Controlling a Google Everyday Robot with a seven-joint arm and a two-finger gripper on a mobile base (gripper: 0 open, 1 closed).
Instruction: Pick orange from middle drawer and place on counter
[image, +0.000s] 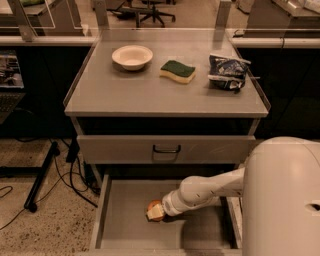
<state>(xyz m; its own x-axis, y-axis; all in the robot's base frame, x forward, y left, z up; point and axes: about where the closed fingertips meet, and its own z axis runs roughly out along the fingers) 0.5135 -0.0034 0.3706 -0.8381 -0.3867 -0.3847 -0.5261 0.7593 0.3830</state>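
The orange (153, 206) lies on the floor of the open middle drawer (125, 222), low in the camera view, near the drawer's middle. My gripper (156, 212) reaches in from the right on a white arm and is closed around the orange, with a pale finger lying over its lower side. The orange rests low in the drawer, not lifted. The gray counter (150, 92) is above, with a clear panel along its back.
On the counter stand a white bowl (132, 56), a green and yellow sponge (178, 70) and a dark snack bag (227, 71). A closed drawer front with a black handle (166, 149) overhangs the open drawer. My white body (282, 200) fills the lower right.
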